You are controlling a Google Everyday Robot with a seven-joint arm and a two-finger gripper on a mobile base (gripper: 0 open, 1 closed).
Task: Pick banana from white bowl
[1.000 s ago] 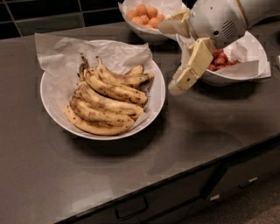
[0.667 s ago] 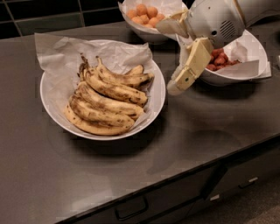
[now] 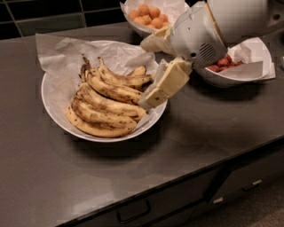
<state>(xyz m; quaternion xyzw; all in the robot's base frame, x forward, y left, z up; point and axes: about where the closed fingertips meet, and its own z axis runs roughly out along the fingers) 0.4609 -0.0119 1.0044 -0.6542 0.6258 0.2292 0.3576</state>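
The wide white bowl [image 3: 49, 108] with a crumpled paper liner [image 3: 66, 51] sits on the dark counter at left of centre. It holds several speckled bananas. The brownest banana [image 3: 108, 90], with a blackened stem at its far left end, lies across the middle of the pile. My gripper [image 3: 150, 101] reaches down from the upper right. Its tip hangs over the bowl's right rim, beside the right ends of the bananas. It holds nothing that I can see.
A smaller white bowl of orange fruit [image 3: 148, 12] stands at the back. Another bowl with red items [image 3: 235, 66] stands at the right, partly behind my arm. The counter's front edge runs diagonally, with a drawer handle [image 3: 133, 211] below.
My gripper has moved left, from over the counter between the bowls to over the banana bowl's right rim. The bananas have not moved.
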